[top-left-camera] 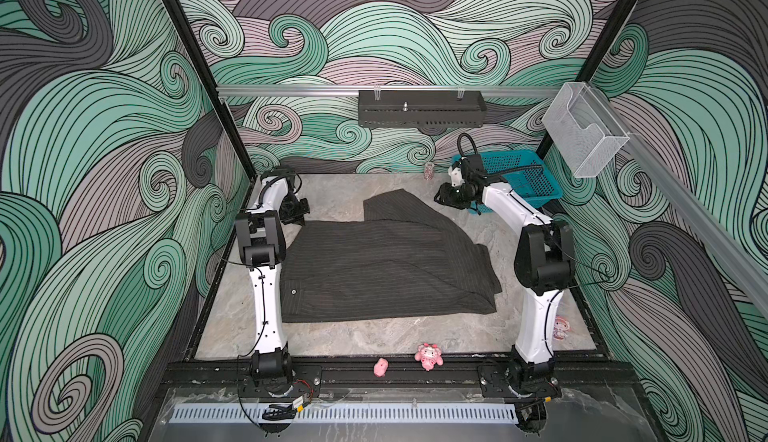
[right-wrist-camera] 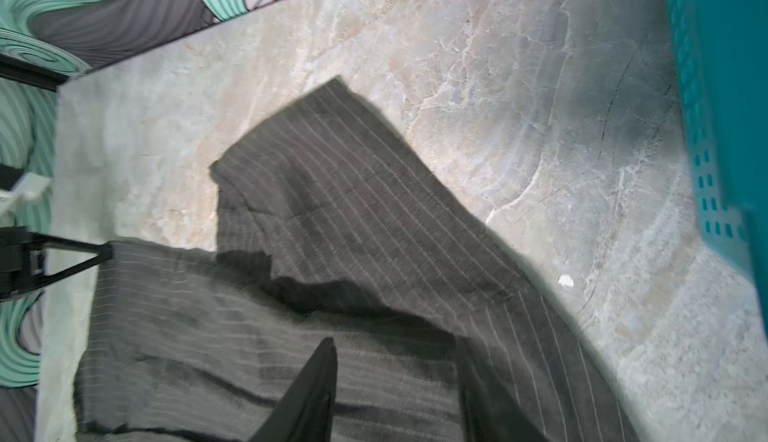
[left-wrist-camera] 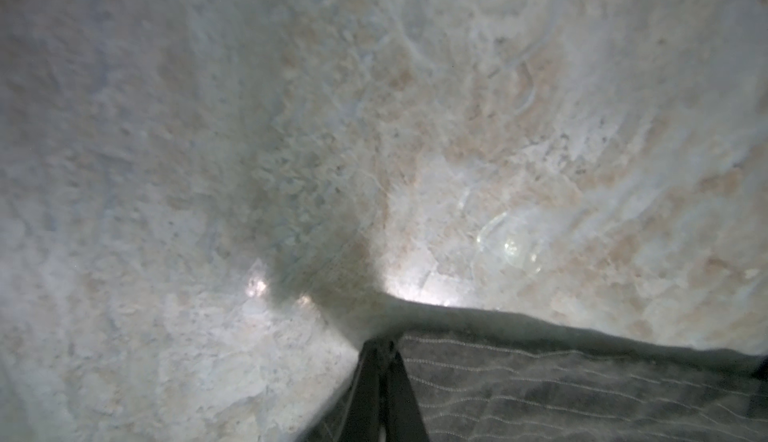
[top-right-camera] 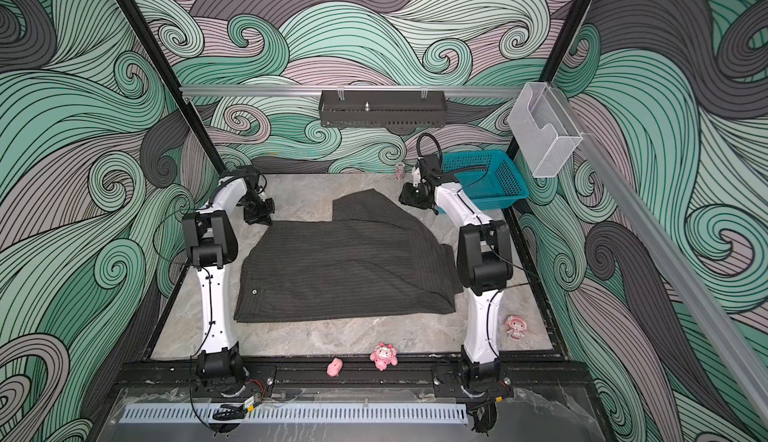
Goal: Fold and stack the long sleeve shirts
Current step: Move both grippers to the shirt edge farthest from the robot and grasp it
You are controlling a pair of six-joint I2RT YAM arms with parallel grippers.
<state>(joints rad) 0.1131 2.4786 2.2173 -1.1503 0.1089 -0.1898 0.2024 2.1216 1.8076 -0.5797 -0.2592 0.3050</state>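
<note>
The long sleeve shirt [top-left-camera: 386, 261] [top-right-camera: 345, 265], dark charcoal with thin pale pinstripes, lies spread flat on the marble table, with one part folded up toward the back. My left gripper [top-left-camera: 297, 219] [top-right-camera: 259, 219] [left-wrist-camera: 380, 348] is down at the shirt's far left corner, its jaws shut on the cloth edge [left-wrist-camera: 582, 390]; the right wrist view shows that pinch from the side [right-wrist-camera: 104, 253]. My right gripper [top-left-camera: 442, 199] [top-right-camera: 405, 197] [right-wrist-camera: 399, 377] hangs open above the shirt's [right-wrist-camera: 332, 232] far right part with nothing between its fingers.
A teal basket [top-left-camera: 519, 174] [right-wrist-camera: 723, 86] stands at the back right, close behind the right arm. A small patterned cup [top-left-camera: 429, 170] stands at the back wall. Two pink plush toys [top-left-camera: 429, 356] [top-left-camera: 380, 367] lie at the front edge, another [top-left-camera: 561, 327] by the right arm's base.
</note>
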